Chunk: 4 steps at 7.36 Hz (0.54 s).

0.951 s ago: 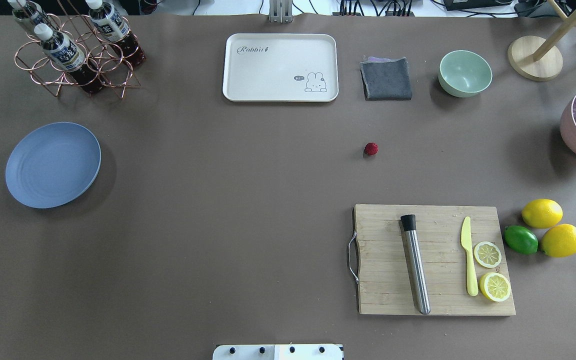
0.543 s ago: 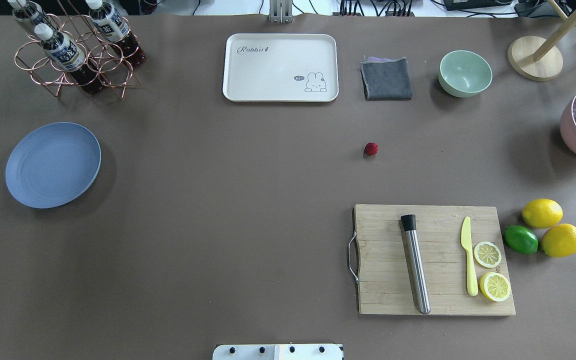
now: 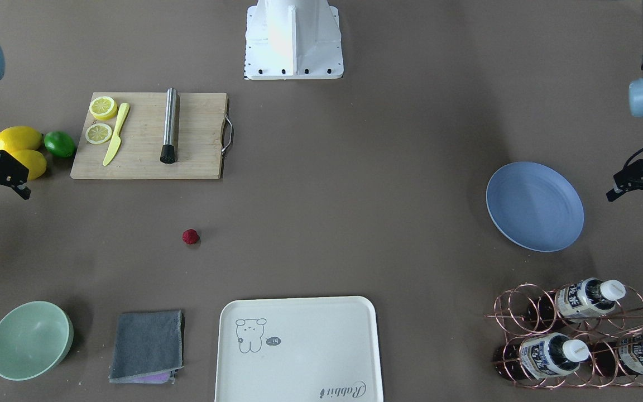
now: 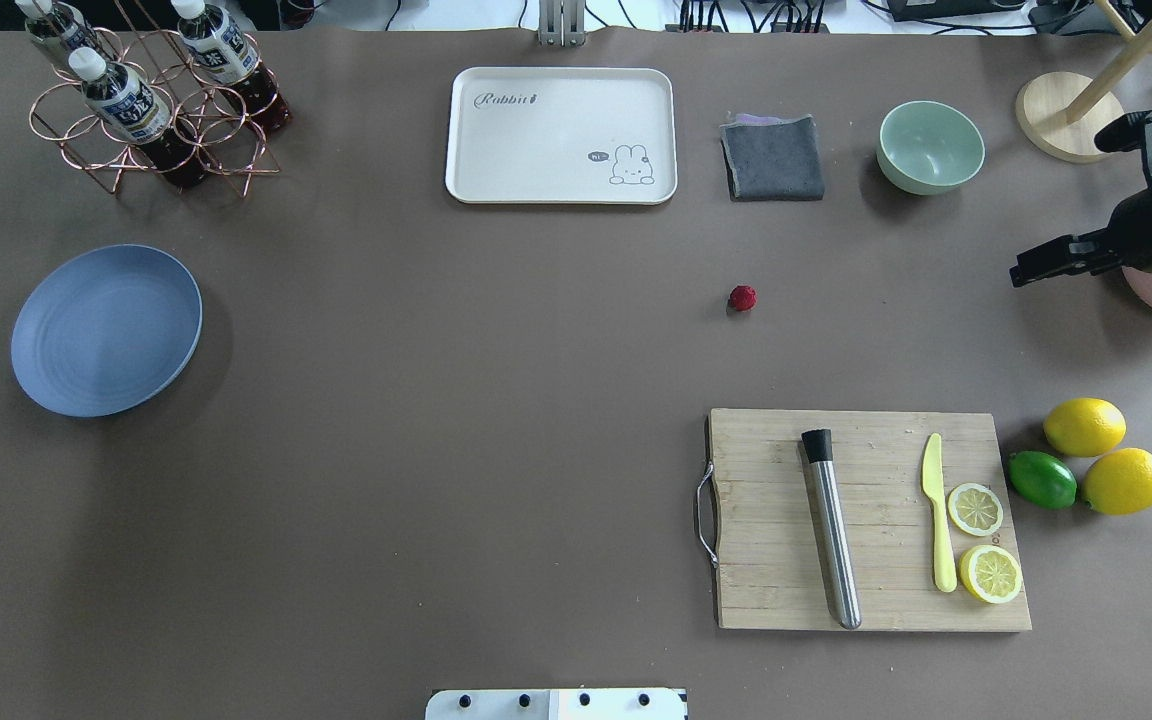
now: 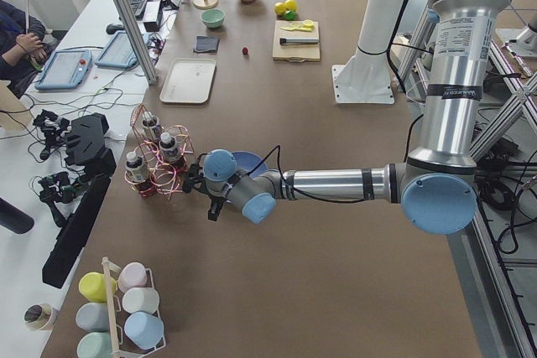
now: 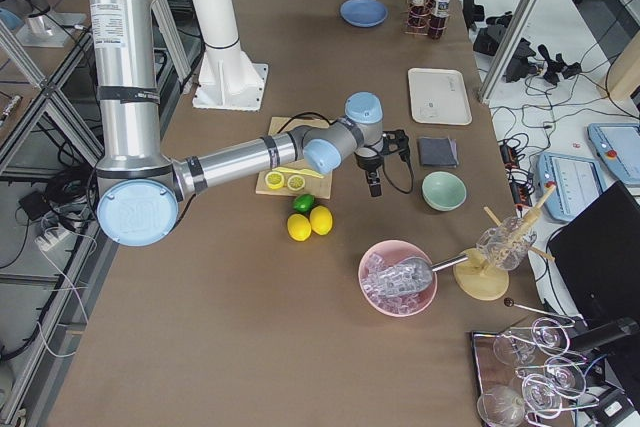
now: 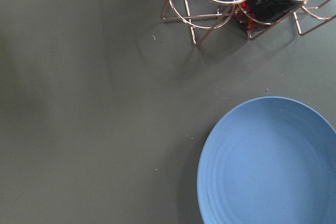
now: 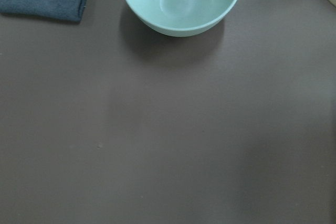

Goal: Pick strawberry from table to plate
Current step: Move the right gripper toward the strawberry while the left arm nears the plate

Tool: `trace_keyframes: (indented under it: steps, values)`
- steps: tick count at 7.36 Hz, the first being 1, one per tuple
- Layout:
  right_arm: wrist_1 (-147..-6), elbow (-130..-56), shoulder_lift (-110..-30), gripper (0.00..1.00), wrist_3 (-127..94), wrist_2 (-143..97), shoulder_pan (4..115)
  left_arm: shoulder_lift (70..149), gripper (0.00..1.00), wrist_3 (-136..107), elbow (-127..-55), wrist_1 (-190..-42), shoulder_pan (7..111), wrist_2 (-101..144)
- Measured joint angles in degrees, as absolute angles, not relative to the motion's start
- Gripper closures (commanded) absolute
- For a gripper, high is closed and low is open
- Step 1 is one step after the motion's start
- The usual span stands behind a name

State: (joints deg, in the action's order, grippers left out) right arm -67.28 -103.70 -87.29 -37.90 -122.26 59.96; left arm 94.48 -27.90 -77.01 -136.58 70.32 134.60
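Grey-brown table (image 4: pixel 436 450), cluttered round its edges, bare in the middle. The strawberry (image 4: pixel 742 297) lay alone on the robot's right half, between the wooden board (image 4: pixel 766 520) and the grey cloth (image 4: pixel 774 158), touching nothing. The blue plate (image 4: pixel 106 330) sat empty at the far left end, well apart from the berry, with the wire bottle rack (image 4: pixel 151 120) just beyond it.

The right claw (image 4: pixel 1056 210) hung at the table's right edge near the green bowl (image 4: pixel 930 146), fingers spread wide, nothing between them. The left claw (image 3: pixel 630 201) hovered beside the plate, likewise spread and empty. Neither was over the berry.

Risks, as I judged them:
- The berry was tiny and round. A finger landing off-centre would likely flick it away across the bare surface rather than trap it.
- The fingers had to reach right down to the tabletop. Too low and they would scrape, too high and they would close on air.
- A hard squeeze could crush the berry or squirt it out sideways.
- The carry ran nearly the whole table, so a loose hold might drop it midway.
- If the right arm made the whole trip, it would enter the space where the left arm was parked, with the rack close by. A knock seemed possible.
- The plate was shallow. Released from too high, the berry could bounce or roll over the rim.
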Motion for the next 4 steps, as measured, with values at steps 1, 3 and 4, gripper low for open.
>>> trace_keyframes:
  steps: [1, 3, 4]
  values:
    - [-67.2, -104.4, -86.5, 0.01, -41.0, -120.9, 57.7, 95.0, 0.16, -30.1, -75.2, -139.4, 67.8, 132.8]
    - [-67.2, -105.2, -85.8, 0.01, -43.0, -119.6, 55.7, 95.6, 0.42, -31.5, -72.6, -142.2, 66.1, 131.6]
    - [-67.2, -105.4, -85.7, 0.01, -43.2, -119.3, 55.3, 95.7, 0.44, -31.8, -72.0, -143.0, 65.8, 131.6]
